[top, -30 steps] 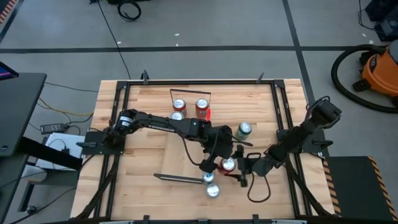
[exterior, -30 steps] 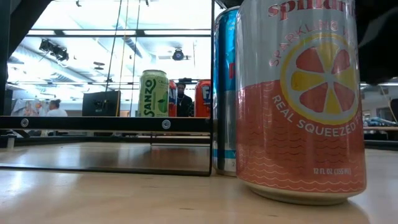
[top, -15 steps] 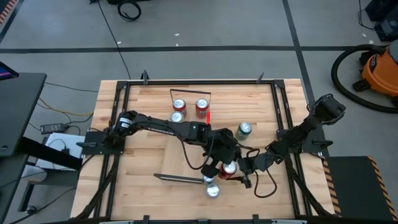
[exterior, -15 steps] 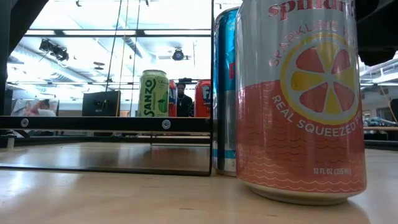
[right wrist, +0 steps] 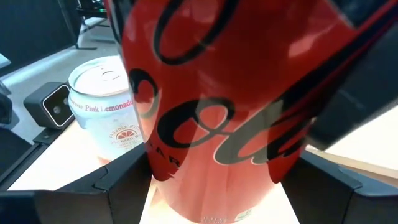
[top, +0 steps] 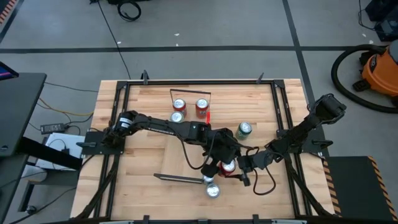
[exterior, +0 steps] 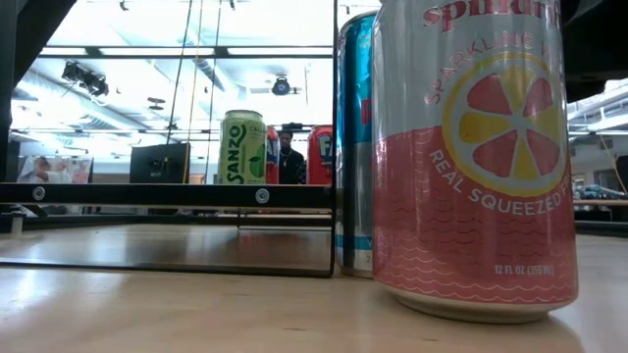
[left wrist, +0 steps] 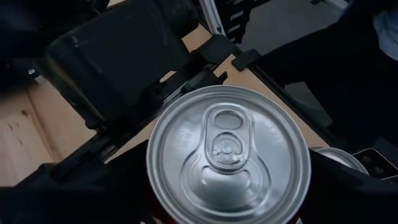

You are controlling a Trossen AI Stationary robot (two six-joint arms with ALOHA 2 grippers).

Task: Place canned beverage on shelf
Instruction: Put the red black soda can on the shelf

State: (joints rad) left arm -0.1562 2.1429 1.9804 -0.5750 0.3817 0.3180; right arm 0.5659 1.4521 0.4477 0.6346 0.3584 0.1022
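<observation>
A red cola can point(top: 229, 166) stands right of the shelf's near end; it shows from above in the left wrist view point(left wrist: 228, 155) and fills the right wrist view point(right wrist: 224, 112). My left gripper point(top: 220, 162) is over it, fingers down along its sides. My right gripper point(top: 242, 168) is open at the can's right side, its fingers point(right wrist: 124, 186) standing either side of the can's lower body. The shelf point(top: 186, 146) is a light plank with black wire frames at its far point(top: 189, 93) and near point(top: 177, 178) ends. The low view does not show the red can. My left gripper comes at the red can from above, pointing down, one finger on each side of the upper body just under the rim point(left wrist: 155, 186). One finger point(right wrist: 354, 68) lies against the can's side. The can stands upright; whether its base is on the table is hidden.
Three cans point(top: 179, 104) stand at the shelf's far end. A green can point(top: 244, 129) stands to the right. A blue can point(top: 209, 178) and a pink lemonade can point(top: 212, 190) stand close to the red can, toward the near edge. A black frame rims the table.
My left gripper has gone toward the table's right edge and now stands over the red can. My right gripper has gone toward the table's left edge, closing in on the same can. The can has stayed in place.
</observation>
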